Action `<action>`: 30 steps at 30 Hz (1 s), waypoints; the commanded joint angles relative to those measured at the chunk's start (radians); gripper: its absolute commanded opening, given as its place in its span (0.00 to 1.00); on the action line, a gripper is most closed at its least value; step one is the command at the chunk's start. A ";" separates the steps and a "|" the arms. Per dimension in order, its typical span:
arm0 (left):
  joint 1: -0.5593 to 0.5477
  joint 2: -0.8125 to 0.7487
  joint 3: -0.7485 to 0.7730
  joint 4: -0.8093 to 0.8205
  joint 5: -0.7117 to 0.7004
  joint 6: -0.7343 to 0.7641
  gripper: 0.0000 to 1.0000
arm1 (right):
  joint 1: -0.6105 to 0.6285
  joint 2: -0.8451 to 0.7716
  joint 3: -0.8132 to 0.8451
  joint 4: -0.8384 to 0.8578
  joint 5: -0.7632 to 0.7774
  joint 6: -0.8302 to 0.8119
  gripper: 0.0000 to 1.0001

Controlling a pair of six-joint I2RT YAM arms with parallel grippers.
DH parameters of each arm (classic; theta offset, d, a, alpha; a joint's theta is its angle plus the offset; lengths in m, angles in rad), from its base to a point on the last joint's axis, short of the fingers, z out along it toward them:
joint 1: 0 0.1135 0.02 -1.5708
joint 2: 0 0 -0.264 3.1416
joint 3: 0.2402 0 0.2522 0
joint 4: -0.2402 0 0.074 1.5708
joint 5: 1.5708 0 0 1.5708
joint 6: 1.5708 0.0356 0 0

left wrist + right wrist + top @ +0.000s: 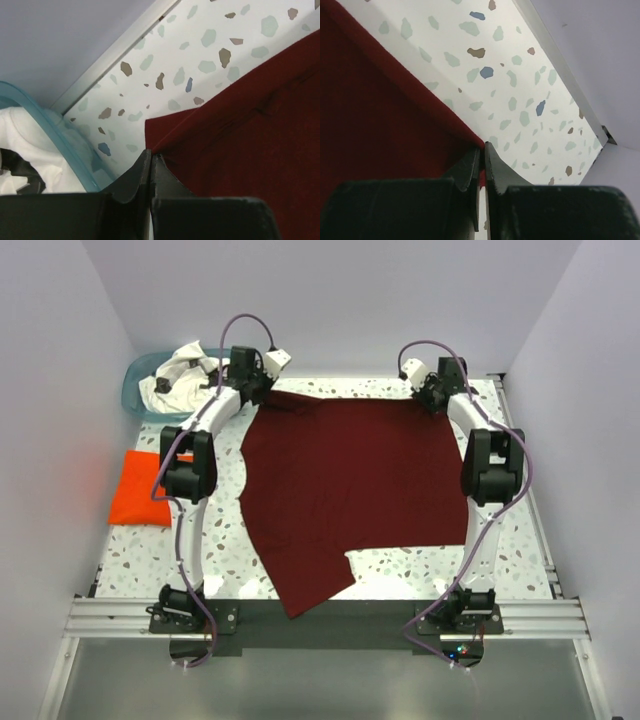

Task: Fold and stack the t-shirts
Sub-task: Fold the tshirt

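The dark maroon t-shirt lies spread over the middle of the table, its near end hanging over the front edge. My left gripper is shut on its far left corner, seen in the left wrist view pinching the maroon cloth. My right gripper is shut on its far right corner, seen in the right wrist view with maroon cloth between the jaws. The orange-red t-shirt lies folded at the left edge. The white t-shirt sits crumpled in the basket.
The teal plastic basket stands at the far left corner, its rim also in the left wrist view. A metal rail runs along the table's front. White walls close in on the left, back and right.
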 commanded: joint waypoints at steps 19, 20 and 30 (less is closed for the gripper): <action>-0.034 -0.378 -0.124 -0.448 0.115 -0.356 0.00 | -0.088 -0.054 0.156 -0.393 -0.263 -0.353 0.00; -0.038 -0.401 -0.153 -0.453 0.123 -0.392 0.00 | -0.090 -0.056 0.159 -0.413 -0.268 -0.368 0.00; -0.084 -0.618 -0.460 -0.469 0.123 -0.441 0.00 | -0.107 -0.114 0.115 -0.557 -0.270 -0.491 0.00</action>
